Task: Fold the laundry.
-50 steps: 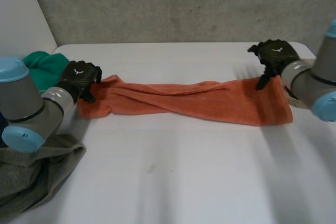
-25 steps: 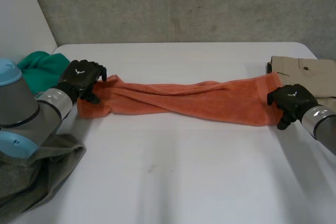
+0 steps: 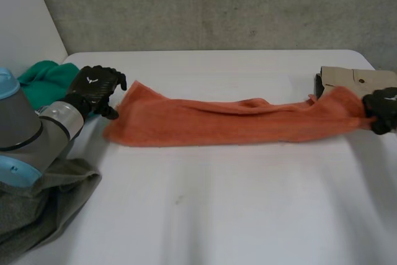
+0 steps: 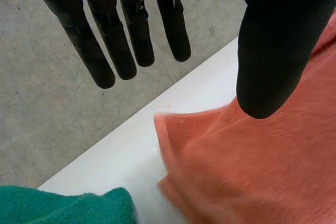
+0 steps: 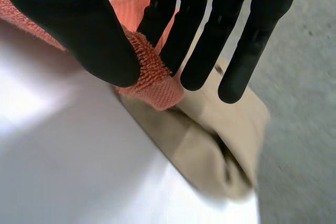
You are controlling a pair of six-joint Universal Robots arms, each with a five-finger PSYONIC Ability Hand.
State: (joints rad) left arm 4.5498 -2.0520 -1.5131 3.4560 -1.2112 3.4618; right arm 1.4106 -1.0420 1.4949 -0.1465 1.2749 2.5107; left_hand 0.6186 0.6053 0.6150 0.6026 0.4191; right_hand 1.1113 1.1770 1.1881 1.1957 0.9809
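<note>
- Orange towel: one; terry cloth, drawn out long across the white table from the left side to the right
- Towel, form: gathered lengthwise into loose folds and ridges; the left end is broad and lies flat on the table, with one corner pointing to the far side; the cloth narrows toward the right end, which is bunched to a small tip
- Towel, position: in the middle band of the table, with its left end just beside the left hand and its right end at the right hand, by the near edge of the beige garment
- Left hand: one; in its wrist view the fingers are straight and spread away from the thumb, grasping nothing; the towel's left corner lies on the table below the thumb
- Right hand: one; in its wrist view the thumb and the fingers pinch the towel's right tip between them, the other fingers straight alongside; the tip is held over the beige garment's edge
- Beige garment: one, folded, at the table's right far side
- Green cloth: one, heaped at the left far corner, near the left hand
- Grey cloth: one, crumpled at the left near edge, under the left arm
</note>
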